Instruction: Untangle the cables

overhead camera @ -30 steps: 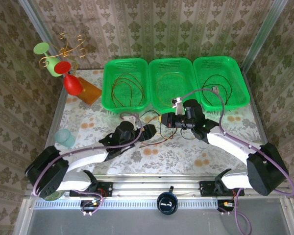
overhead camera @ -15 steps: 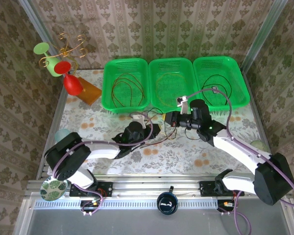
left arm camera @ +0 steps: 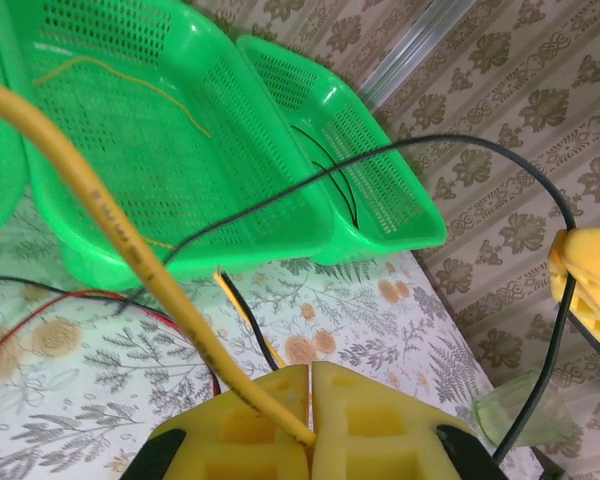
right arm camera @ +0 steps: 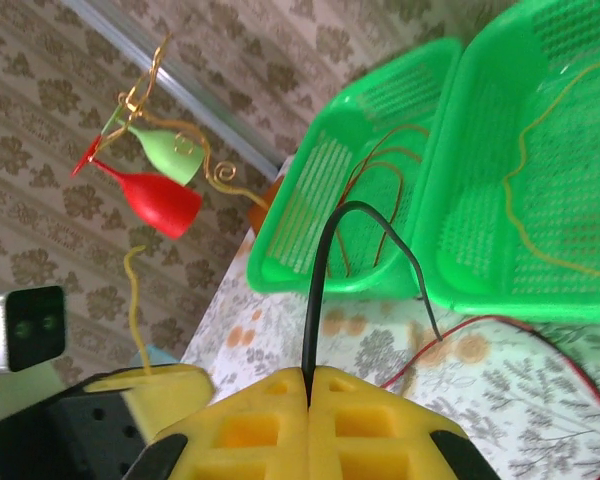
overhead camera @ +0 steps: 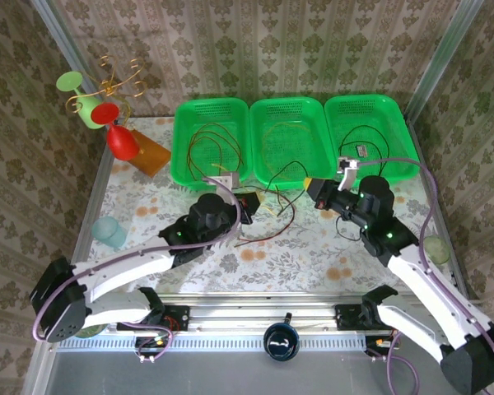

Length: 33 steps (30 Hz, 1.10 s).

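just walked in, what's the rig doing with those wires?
Mid-untangle. The left gripper is shut on a yellow cable, and the right gripper is shut on a black cable. Both hold their strands above the table, in front of three green baskets. A red cable lies loose on the table. Each basket already has a cable in it.

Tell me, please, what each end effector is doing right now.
Left end effector: closed on the yellow cable.
Right end effector: closed on the black cable.
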Available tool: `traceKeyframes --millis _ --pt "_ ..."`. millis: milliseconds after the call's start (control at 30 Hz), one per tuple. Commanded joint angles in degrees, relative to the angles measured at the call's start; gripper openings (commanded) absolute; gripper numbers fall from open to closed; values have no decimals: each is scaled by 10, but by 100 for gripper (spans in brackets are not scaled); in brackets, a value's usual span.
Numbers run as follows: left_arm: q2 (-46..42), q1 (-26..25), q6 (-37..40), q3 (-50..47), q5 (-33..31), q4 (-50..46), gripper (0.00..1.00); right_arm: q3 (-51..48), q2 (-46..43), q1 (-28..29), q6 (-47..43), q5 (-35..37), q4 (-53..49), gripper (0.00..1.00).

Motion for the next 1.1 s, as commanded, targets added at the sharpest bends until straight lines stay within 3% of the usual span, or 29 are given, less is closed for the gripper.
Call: traceKeyframes --millis 0,300,633,800,1067 --pt "-38 -1 60 29 -26 -104 0 -9 -42 -17 -18 54 -9 0" --pt "-127 29 66 9 -54 -185 0 9 -117 -79 -58 84 -45 0" --pt "-196 57 66 -6 -54 -239 0 12 -137 -135 -69 78 -77 0" --pt "-165 59 79 29 -22 -243 0 14 -150 -147 -79 87 -92 0" --pt "-37 73 115 140 51 -245 0 70 -172 -155 -101 59 -141 0"
